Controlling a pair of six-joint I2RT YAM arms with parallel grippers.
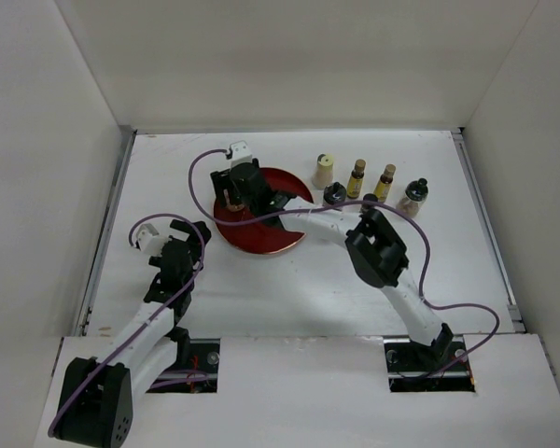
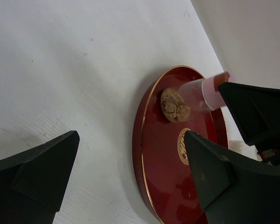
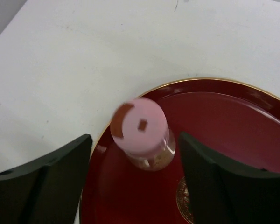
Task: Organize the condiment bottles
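A pink-capped bottle [image 3: 141, 133] with brown contents stands on the left part of the red round tray [image 3: 233, 121]. My right gripper [image 3: 134, 140] is open, with one finger on each side of the bottle and a gap on both sides. In the top view the right gripper [image 1: 238, 187] hangs over the tray [image 1: 271, 238]. My left gripper [image 2: 130, 137] is open and empty, low beside the tray's left rim [image 2: 141, 140], and sees the bottle [image 2: 196, 93]. Other bottles stand to the right of the tray: cream-capped [image 1: 324, 171], two amber [image 1: 357, 177] [image 1: 385, 182], three dark-capped [image 1: 334, 194] [image 1: 413, 196].
White walls close in the table on the left, back and right. The right arm [image 1: 383, 252] stretches across the middle of the table toward the tray, close in front of the bottle row. The left gripper [image 1: 189, 233] sits just left of the tray.
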